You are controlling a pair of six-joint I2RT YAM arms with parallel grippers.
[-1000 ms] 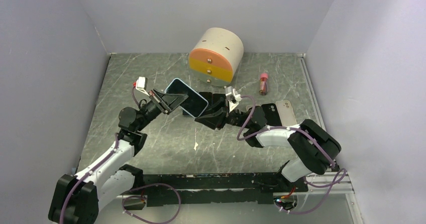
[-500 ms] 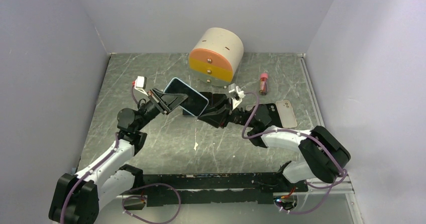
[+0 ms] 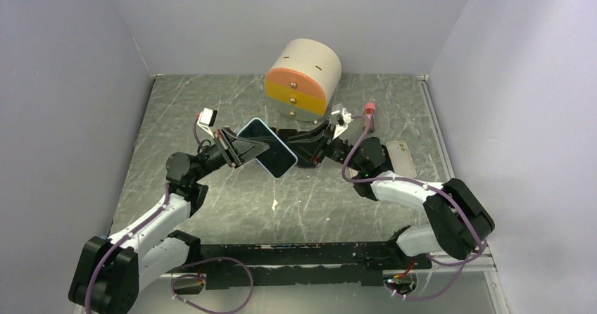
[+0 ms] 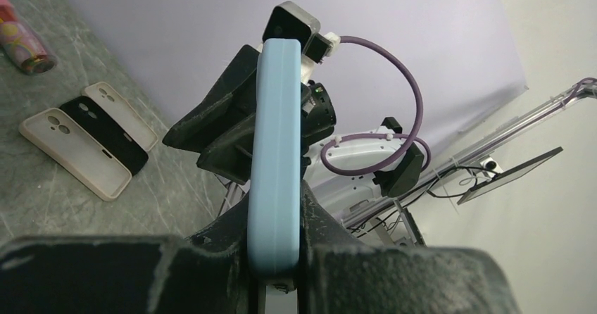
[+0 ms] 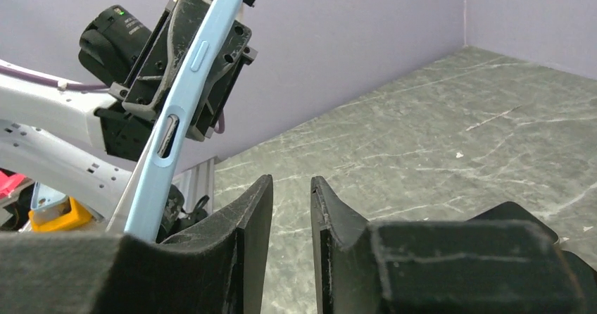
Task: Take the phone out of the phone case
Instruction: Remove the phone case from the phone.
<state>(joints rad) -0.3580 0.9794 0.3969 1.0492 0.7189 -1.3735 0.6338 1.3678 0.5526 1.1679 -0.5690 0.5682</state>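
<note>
- Left pincer (image 3: pixel 244 149): clamped on one end of the phone case (image 4: pixel 278 152), a finger on each flat face. The case is lifted off the table and tilted.
- Phone (image 3: pixel 273 152) sits inside that pale blue case; in the top view the blue rim frames its dark screen.
- Right pincer (image 5: pixel 289 212): fingers a narrow gap apart, nothing between them. Its own camera puts the cased phone just left of its left finger, outside the gap. Whether they touch cannot be told.
- Top view: the two pincers meet over mid-table, the right one at the phone's other end, in front of a round drawer unit (image 3: pixel 303 82).
- Drawer unit: orange drawer over a yellow and a pale grey one, all shut, contents hidden.
- Left wrist view only: three spare cases (image 4: pixel 105 136) lie flat side by side on the table — beige, black, beige — each holding nothing. A patterned tube (image 4: pixel 21 43) lies beyond them.
- Top view shows just one beige case clear of the right arm, plus the tube's red cap.
- Right wrist view alone shows the side buttons along the case edge.
</note>
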